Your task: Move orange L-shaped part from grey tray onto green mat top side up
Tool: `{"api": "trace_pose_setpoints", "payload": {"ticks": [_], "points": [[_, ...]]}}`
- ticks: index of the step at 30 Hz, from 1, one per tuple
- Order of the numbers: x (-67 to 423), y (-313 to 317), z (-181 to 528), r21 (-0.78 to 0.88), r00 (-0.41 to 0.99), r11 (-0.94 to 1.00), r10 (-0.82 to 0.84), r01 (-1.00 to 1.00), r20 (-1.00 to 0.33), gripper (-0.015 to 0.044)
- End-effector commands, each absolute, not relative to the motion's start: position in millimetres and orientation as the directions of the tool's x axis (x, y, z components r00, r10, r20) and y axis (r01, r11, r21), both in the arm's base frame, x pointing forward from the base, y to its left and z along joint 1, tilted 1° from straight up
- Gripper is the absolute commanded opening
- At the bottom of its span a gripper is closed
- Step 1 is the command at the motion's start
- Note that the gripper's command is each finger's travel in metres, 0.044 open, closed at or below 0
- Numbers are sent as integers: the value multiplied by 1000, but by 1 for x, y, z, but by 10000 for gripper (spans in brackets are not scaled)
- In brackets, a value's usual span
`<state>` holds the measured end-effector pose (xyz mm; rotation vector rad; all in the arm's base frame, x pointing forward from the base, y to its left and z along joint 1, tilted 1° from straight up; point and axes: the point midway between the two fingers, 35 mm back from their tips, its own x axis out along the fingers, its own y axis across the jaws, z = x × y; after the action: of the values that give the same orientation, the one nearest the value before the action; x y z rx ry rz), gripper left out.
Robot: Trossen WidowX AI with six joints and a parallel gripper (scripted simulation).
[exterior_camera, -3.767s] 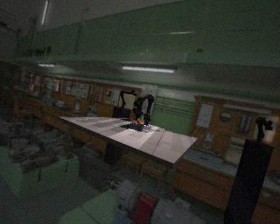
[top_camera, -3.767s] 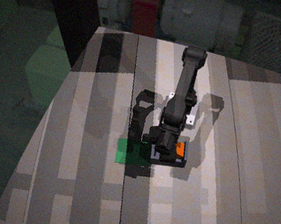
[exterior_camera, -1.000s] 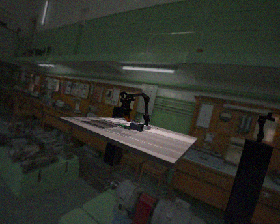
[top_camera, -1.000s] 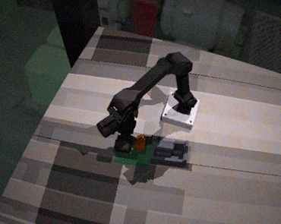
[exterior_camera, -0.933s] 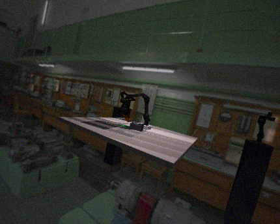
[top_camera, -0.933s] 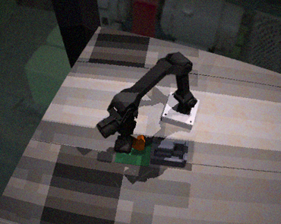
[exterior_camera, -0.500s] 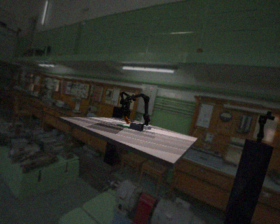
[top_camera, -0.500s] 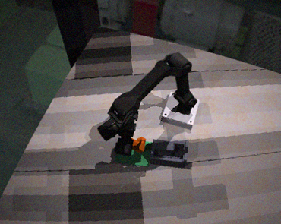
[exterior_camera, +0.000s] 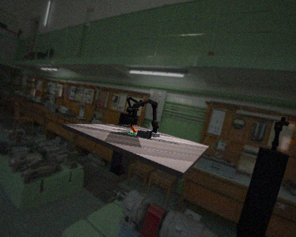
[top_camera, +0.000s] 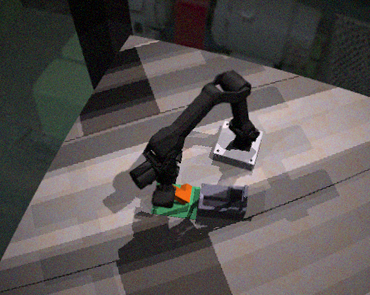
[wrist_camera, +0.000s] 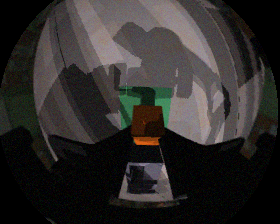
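Striped grey counter (top_camera: pixel 288 202) from the top view carried one green mat (top_camera: pixel 174 208), one grey tray (top_camera: pixel 222 201) — no readable writing. Exterior view: two arms (exterior_camera: pixel 149 103). Wrist view: fingers clamped the orange part (wrist_camera: pixel 148 122) above the mat.

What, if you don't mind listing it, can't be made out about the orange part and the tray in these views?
- Whether the orange part touches the green mat: top view, the gripper covers its near end.
- The part's L-shaped end: wrist view, the fingers hide it.
- The grey tray's pocket: too dark in the top view.
- Everything tabletop: too small in the exterior view.
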<state>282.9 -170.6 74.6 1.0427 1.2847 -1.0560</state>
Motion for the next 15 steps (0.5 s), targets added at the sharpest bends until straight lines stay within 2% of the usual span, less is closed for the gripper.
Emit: {"api": "trace_pose_setpoints", "payload": {"ticks": [1, 15], "points": [[282, -171, 68, -1, 3, 213, -17, 977, -1000, 0], [281, -171, 61, -1, 3, 213, -17, 977, -1000, 0]]}}
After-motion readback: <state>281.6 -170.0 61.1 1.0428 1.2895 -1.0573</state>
